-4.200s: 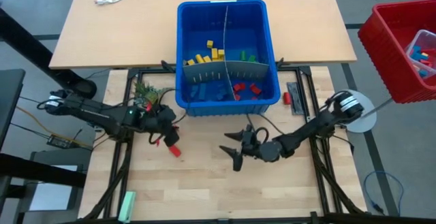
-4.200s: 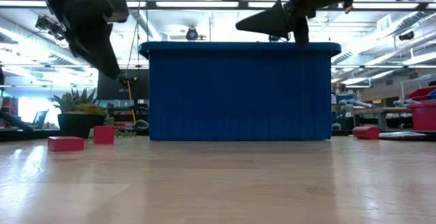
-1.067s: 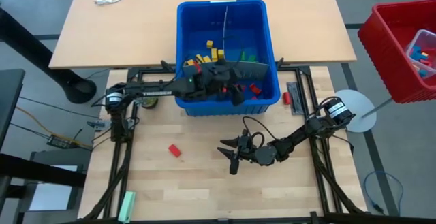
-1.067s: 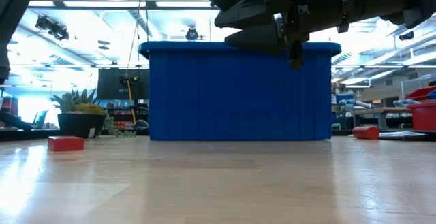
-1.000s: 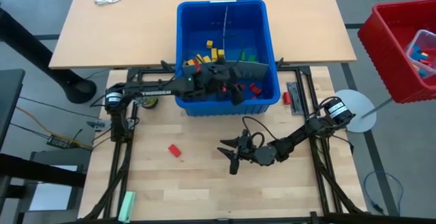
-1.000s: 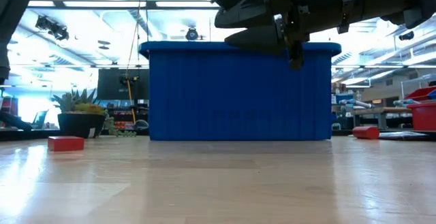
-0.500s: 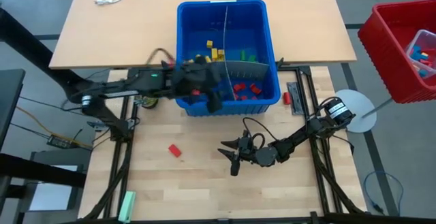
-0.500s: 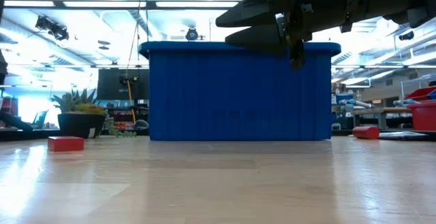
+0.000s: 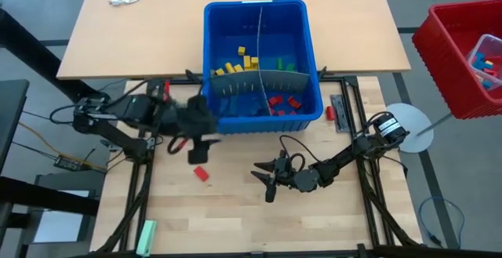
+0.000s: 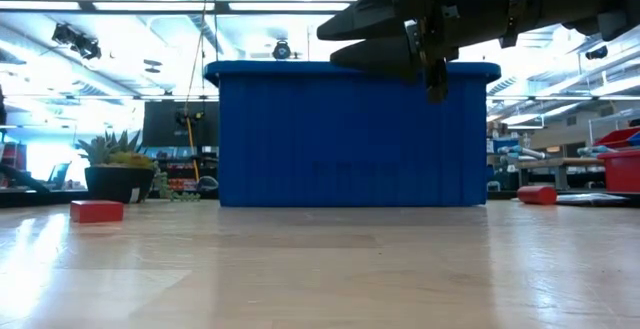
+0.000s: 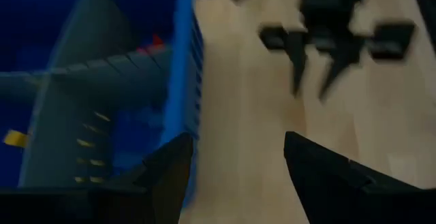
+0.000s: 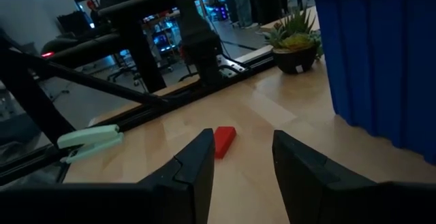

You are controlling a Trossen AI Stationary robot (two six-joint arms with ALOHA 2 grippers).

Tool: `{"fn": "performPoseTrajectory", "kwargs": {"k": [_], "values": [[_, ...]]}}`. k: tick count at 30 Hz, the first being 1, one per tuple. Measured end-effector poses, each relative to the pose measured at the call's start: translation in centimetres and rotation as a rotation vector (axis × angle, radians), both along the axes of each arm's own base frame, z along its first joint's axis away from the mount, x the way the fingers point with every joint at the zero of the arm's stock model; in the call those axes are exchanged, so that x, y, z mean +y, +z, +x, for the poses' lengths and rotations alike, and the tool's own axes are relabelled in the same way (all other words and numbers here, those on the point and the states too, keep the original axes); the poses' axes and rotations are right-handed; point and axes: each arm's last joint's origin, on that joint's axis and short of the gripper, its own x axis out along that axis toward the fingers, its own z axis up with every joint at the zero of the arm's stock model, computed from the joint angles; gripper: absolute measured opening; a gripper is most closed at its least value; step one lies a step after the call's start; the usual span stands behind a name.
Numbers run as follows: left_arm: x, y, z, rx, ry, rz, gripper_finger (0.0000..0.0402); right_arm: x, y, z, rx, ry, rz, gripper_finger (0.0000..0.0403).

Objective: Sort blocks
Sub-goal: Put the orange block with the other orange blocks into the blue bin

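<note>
While the left end effector (image 9: 197, 142) hangs open and empty just left of the blue bin's (image 9: 308, 118) near left corner, a loose red block (image 9: 201, 173) lies on the wooden surface (image 9: 227, 211) just nearer than it, long axis slanting. Farther right, the right end effector (image 9: 267, 181) hovers, partly open, empty. Left looks closer. Another red block (image 9: 331, 113) rests right of the bin. No legible writing.

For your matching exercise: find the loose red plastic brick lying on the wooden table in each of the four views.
High view: the small red plastic brick lies on the wood, near the left gripper.
Low view: far left.
Left wrist view: not in it.
Right wrist view: ahead between the right gripper's fingers.
Shared landmark: the large blue plastic bin.
</note>
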Motion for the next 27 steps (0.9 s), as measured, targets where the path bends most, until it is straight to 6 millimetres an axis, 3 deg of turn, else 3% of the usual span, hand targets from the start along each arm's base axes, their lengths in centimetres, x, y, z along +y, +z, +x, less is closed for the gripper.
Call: {"fn": "performPoseTrajectory", "kwargs": {"k": [8,14,20,27], "values": [[-2.3,-4.5,-0.2,0.198,-0.034,0.001,0.0242,-0.1,0.0,0.1,-0.003,-0.004,0.001,0.0133],[-3.6,-9.5,-0.5,0.372,-0.082,-0.011,0.0242,-0.1,0.0,0.0,-0.003,-0.003,-0.002,0.0133],[-3.9,-15.1,-1.5,0.574,-0.132,-0.025,0.0235,-0.1,0.0,0.0,-0.003,-0.003,-0.002,0.0133],[-3.6,-20.5,-2.5,0.672,-0.194,0.030,0.0227,-0.1,0.0,0.0,-0.004,-0.003,-0.001,0.0134]]}}
